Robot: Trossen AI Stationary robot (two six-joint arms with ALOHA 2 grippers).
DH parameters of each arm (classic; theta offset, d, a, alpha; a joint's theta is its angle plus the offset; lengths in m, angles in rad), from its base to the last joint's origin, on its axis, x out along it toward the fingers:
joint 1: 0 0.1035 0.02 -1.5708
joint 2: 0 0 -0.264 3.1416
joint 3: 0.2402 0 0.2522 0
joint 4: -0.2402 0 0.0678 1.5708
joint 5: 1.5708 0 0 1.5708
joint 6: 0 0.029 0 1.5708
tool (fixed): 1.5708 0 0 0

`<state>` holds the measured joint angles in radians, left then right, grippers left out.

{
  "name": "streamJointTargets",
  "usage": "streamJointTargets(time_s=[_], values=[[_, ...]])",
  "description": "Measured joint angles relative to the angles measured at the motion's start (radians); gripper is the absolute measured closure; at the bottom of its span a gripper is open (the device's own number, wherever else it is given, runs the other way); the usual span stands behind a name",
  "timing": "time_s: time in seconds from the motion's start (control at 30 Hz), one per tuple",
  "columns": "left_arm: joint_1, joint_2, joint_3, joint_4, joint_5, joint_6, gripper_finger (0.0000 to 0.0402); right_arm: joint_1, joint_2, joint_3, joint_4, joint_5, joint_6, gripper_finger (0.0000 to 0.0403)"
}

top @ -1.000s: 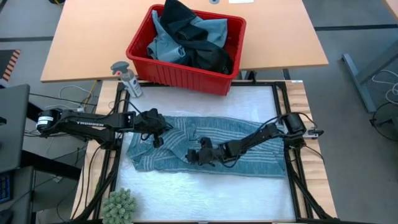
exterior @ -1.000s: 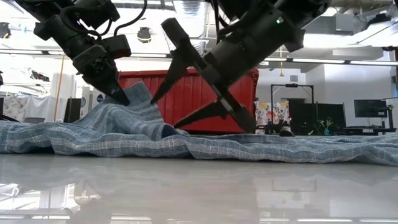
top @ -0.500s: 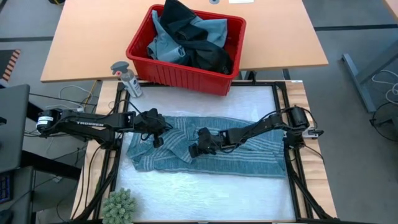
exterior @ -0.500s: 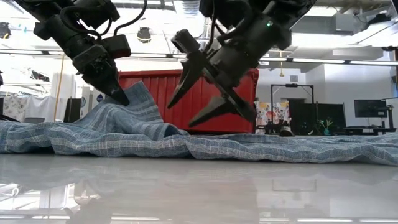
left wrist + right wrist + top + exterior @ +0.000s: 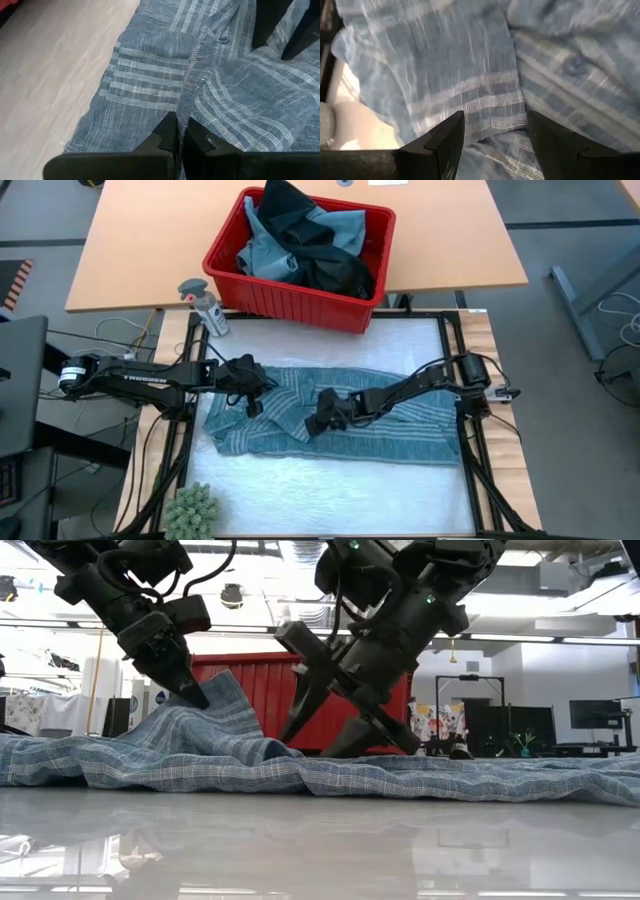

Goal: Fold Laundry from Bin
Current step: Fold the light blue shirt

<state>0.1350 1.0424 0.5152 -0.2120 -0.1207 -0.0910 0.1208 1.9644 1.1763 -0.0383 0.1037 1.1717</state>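
Your left gripper point(image 5: 190, 690) is clamped on a raised fold of the striped shirt point(image 5: 400, 435), holding that edge up off the worktop point(image 5: 330, 490) just as it did a second ago — no change there. The action is on the other side: your right gripper point(image 5: 318, 420), jaws spread wide and carrying nothing, has swung in over the middle of the shirt and tipped downward; in the low view its fingertips point(image 5: 300, 725) now reach almost to the cloth, where a moment back they hung clearly higher. That reads like you're setting up a second pinch beside the lifted fold, so the fold itself hasn't begun. The shirt lies spread across the worktop, rumpled near the centre and flatter toward the right. Behind it, the red bin point(image 5: 225, 265) sits on the wooden table point(image 5: 130, 250) with the rest of the laundry point(image 5: 300, 245) heaped inside, light blue and dark pieces untouched. A spray bottle point(image 5: 200, 305) stands near the bin's corner, clear of your arms. One garment out, several to go.
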Motion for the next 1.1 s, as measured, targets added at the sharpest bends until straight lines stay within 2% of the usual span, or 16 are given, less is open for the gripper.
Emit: streamJointTargets(time_s=[0.33, 0.7, 1.1], values=[[0.0, 0.0, 0.0, 0.002, -0.028, 0.0, 0.0401, -0.01, 0.021, 0.0, 0.046, -0.033, -0.032, 0.0209], [0.0, 0.0, 0.0, 0.005, -0.045, 0.0, 0.0401, -0.024, 0.019, 0.0, 0.047, -0.064, -0.05, 0.0384], [0.0, 0.0, 0.0, 0.004, -0.044, -0.019, 0.0401, -0.066, -0.026, 0.001, 0.047, -0.074, -0.072, 0.0386]])
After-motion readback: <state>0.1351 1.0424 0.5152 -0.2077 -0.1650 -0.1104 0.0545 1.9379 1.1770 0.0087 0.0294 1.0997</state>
